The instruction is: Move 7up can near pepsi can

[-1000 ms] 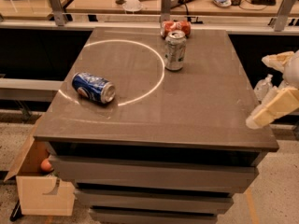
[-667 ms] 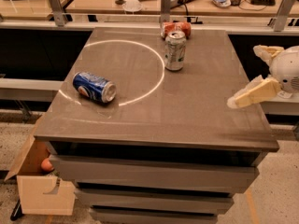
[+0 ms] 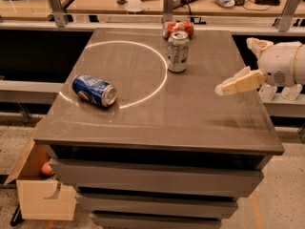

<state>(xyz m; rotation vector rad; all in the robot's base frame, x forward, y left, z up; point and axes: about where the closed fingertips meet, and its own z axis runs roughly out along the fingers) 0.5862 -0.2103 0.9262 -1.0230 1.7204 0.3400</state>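
Grey table [image 3: 200,118] is carrying three cans. 7up can [image 3: 177,51] is standing upright at back centre, just before a red can [image 3: 178,28]. Pepsi can [image 3: 94,90] is lying sideways front left, well apart. Gripper [image 3: 236,66] is hovering over the right edge, fingers spread, empty. Best to go in level, straddling the 7up can mid-body.

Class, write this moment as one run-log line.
phase: pre-grasp | end effector: open, empty, at right edge of table | 7up can: upright, untouched | pepsi can: on its side, front left
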